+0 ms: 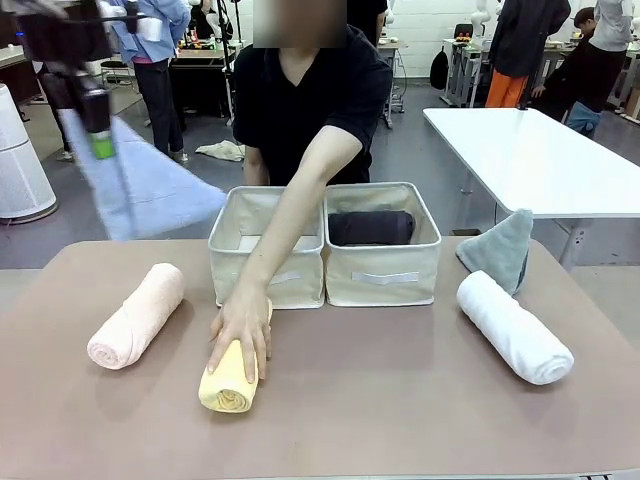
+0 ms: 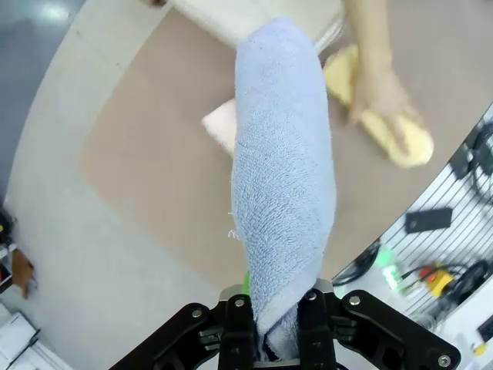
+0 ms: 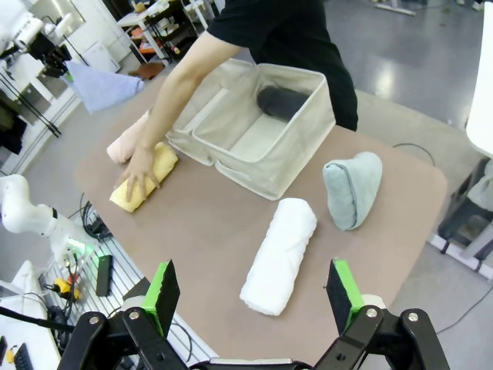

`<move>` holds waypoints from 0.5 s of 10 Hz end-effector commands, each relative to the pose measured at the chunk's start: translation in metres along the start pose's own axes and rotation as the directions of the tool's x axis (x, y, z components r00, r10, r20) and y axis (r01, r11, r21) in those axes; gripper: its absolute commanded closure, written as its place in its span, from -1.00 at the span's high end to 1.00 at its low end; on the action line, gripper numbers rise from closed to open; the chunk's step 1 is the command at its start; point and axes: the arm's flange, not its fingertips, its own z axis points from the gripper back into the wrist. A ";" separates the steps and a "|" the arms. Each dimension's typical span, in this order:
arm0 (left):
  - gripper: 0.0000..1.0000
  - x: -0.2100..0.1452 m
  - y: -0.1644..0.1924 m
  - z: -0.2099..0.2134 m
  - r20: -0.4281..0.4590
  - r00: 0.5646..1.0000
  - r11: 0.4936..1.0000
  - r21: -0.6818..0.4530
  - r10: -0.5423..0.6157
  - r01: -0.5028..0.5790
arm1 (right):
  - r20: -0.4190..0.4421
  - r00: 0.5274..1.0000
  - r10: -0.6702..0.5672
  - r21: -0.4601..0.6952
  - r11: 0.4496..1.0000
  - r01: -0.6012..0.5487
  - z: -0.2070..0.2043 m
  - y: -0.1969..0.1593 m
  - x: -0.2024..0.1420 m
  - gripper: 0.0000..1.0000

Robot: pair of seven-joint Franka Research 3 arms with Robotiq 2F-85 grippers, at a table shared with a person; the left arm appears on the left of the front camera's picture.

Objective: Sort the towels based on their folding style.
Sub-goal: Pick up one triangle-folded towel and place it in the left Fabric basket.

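Front view gives you the left tool (image 1: 99,140) raised at the far left, well above the worktop (image 1: 400,410); its jaws are clamped on the light blue towel (image 1: 150,190), which hangs loose and blurred beneath it, touching nothing else. Left wrist view confirms it for you: the fingers of that tool (image 2: 276,327) are pinched tight on one end of the blue cloth (image 2: 285,177), and the rest of the cloth drapes away from them over the worktop.

Right wrist view shows you the right tool (image 3: 254,289) with its green pads spread wide; it grips nothing and touches nothing, and it hovers high over the near right of the worktop, with the white roll (image 3: 279,254) lying below.

On the worktop you have the pink roll (image 1: 137,315) at the left; the yellow roll (image 1: 232,378) lies near the middle, under the person's hand (image 1: 243,320), which presses on its far end. Two cream baskets stand side by side at the far middle; the left basket (image 1: 228,270) has the person's arm reaching over it, and the right basket (image 1: 385,280) holds the dark grey roll (image 1: 371,228). Right of the baskets stands the grey-teal triangle (image 1: 498,250), upright; the white roll (image 1: 513,327) lies just in front of it.
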 end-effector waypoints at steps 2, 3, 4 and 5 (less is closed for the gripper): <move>-0.66 -0.134 0.039 -0.028 -0.004 0.995 0.993 0.063 0.102 -0.101 | 0.000 1.000 0.001 0.006 1.000 -0.001 -0.001 0.000 0.000 1.00; -0.66 -0.155 0.042 -0.036 0.018 0.989 0.988 0.045 0.147 -0.147 | 0.000 1.000 0.001 0.006 1.000 -0.001 -0.001 0.000 0.000 1.00; -0.66 -0.160 0.043 -0.039 0.031 0.985 0.984 0.047 0.171 -0.172 | 0.000 1.000 0.001 0.006 1.000 -0.001 -0.001 0.000 0.000 1.00; -0.66 -0.159 0.039 -0.036 0.035 0.983 0.982 0.058 0.179 -0.181 | 0.000 1.000 0.001 0.006 1.000 -0.001 -0.001 0.000 0.000 1.00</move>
